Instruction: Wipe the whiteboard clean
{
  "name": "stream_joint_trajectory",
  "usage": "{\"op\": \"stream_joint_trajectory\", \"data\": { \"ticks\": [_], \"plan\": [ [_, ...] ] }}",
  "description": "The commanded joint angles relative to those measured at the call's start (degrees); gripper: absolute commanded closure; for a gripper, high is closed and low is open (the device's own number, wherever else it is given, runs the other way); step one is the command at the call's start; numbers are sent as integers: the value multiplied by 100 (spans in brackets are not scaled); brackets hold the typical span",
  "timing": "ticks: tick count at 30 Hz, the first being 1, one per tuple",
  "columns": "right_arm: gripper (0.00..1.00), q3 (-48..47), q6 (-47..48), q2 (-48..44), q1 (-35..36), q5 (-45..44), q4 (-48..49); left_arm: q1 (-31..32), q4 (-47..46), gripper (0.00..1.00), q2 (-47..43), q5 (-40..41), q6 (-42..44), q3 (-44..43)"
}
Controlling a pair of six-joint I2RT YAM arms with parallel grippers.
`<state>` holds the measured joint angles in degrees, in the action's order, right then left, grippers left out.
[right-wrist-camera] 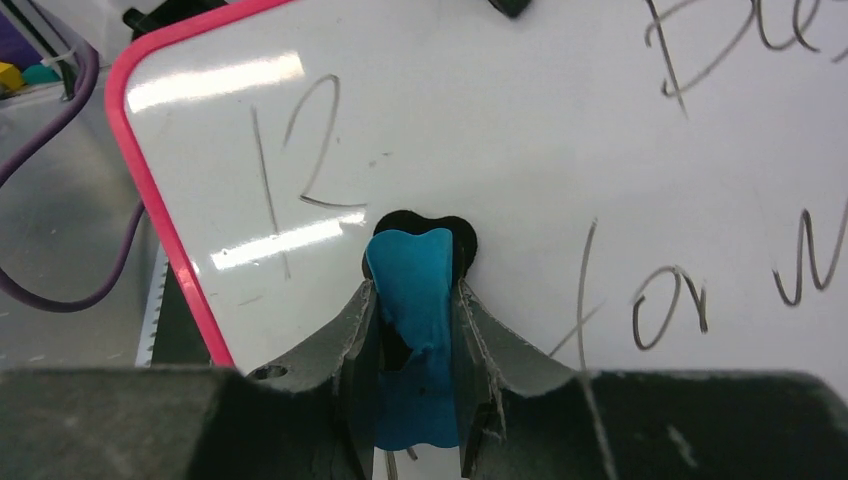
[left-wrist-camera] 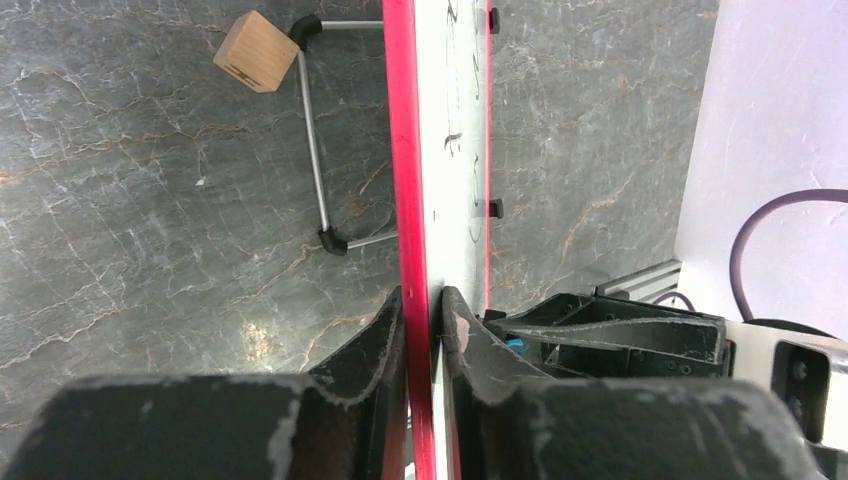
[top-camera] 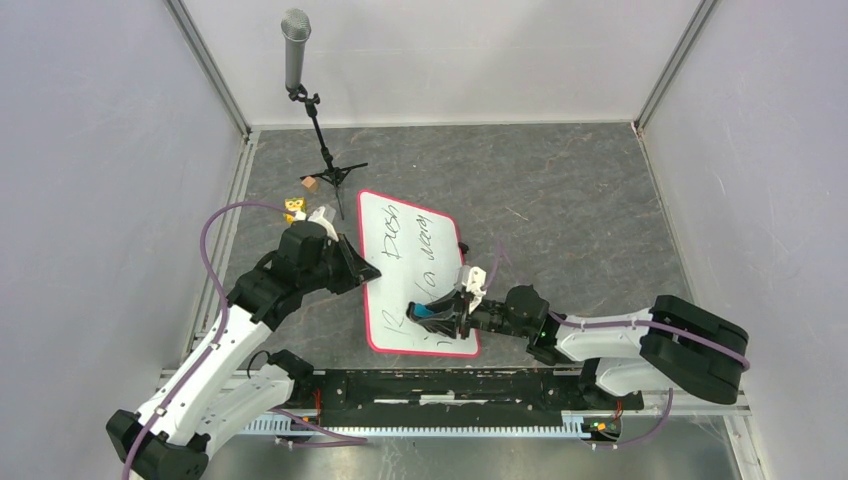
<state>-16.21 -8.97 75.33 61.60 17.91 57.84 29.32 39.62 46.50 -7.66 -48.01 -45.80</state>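
Note:
The whiteboard (top-camera: 415,265) stands tilted on the grey table, white with a pink-red rim and black handwriting. My left gripper (top-camera: 362,272) is shut on its left edge; the left wrist view shows both fingers pinching the red rim of the whiteboard (left-wrist-camera: 410,150). My right gripper (top-camera: 448,315) is shut on a small blue eraser (top-camera: 428,312) and holds it over the board's near end. In the right wrist view the blue eraser (right-wrist-camera: 412,290) presses its black felt against the whiteboard (right-wrist-camera: 500,140), between a written "R" and the word "for".
A microphone on a small tripod stand (top-camera: 322,150) stands behind the board. A wooden cube (top-camera: 309,183) and a yellow toy (top-camera: 293,209) lie by the board's far left corner; the wooden cube (left-wrist-camera: 257,51) also shows in the left wrist view. A black rail (top-camera: 450,385) runs along the near edge.

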Motion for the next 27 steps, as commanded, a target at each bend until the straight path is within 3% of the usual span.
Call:
{"op": "stream_joint_trajectory", "data": {
  "ticks": [1, 5, 11, 17, 23, 27],
  "plan": [
    [82, 371, -471, -5, 89, -995, -1252, 45, -169, 98, 136, 28, -171, -9],
    [82, -69, -400, 109, 207, -1097, -1488, 54, -174, 98, 33, 58, -273, 16],
    [82, -1102, -83, 311, 941, -1298, -1838, 70, -142, 98, -37, 145, -501, 45],
    [82, -1935, -104, 764, 1108, -1295, -1989, 133, -12, 98, -1, 278, -608, -36],
    [82, -1869, 271, 934, 1644, -1315, -2091, 162, 106, 98, 16, 432, -607, -123],
    [81, -1289, 204, 786, 1915, -1415, -1879, 179, 108, 98, 17, 446, -626, -122]
  ]
}}
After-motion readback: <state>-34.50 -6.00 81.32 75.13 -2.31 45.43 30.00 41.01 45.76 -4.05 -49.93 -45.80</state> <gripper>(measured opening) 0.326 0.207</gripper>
